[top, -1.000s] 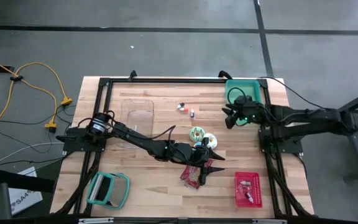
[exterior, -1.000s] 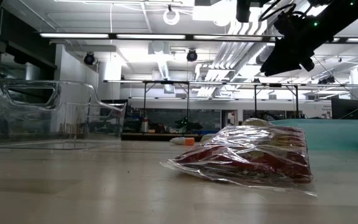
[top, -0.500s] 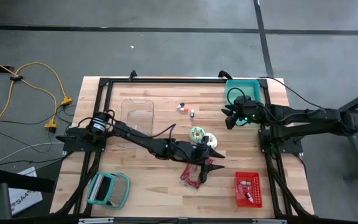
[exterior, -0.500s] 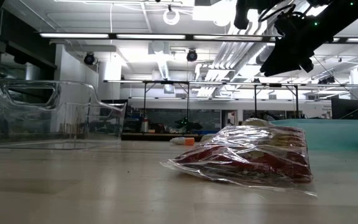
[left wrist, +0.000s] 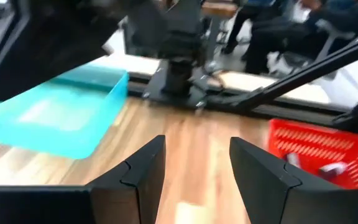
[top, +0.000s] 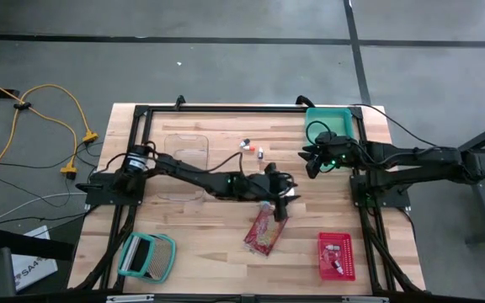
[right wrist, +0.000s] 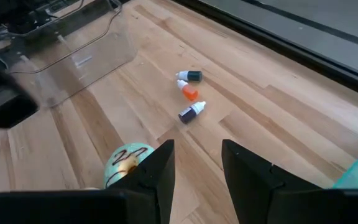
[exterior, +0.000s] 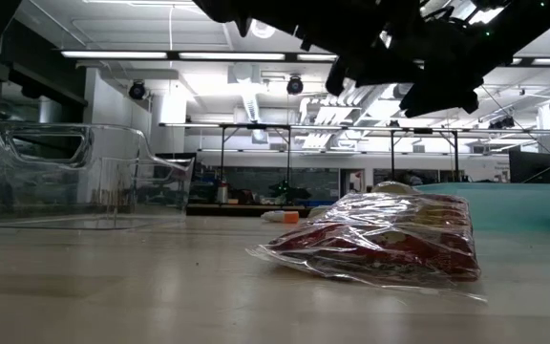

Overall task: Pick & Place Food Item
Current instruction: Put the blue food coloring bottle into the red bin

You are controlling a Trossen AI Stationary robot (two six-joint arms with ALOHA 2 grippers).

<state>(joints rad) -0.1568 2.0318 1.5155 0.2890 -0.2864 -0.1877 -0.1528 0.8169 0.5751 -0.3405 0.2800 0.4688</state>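
The food item, a clear bag of red snacks (top: 263,232) (exterior: 380,244), lies flat on the wooden table, right of centre and toward the near edge. My left gripper (top: 282,204) (left wrist: 194,162) hovers open just beyond the bag's far end, nothing between its fingers. My right gripper (top: 313,162) (right wrist: 197,165) hangs open above the table, beside the teal bin (top: 331,124). Its view shows a round green-topped item (right wrist: 128,163) on the table; the left arm covers that spot from above.
A red basket (top: 337,256) sits at the near right. A clear plastic container (top: 183,154) stands at the far left. Three small dropper bottles (top: 251,148) lie at the far middle. A teal and white object (top: 146,257) rests at the near left corner.
My left arm has swung toward the table's far edge. Its gripper has left the spot over the bag's right side for one just past the bag's far end, and has come lower, still nearly level. The bag has stayed put.
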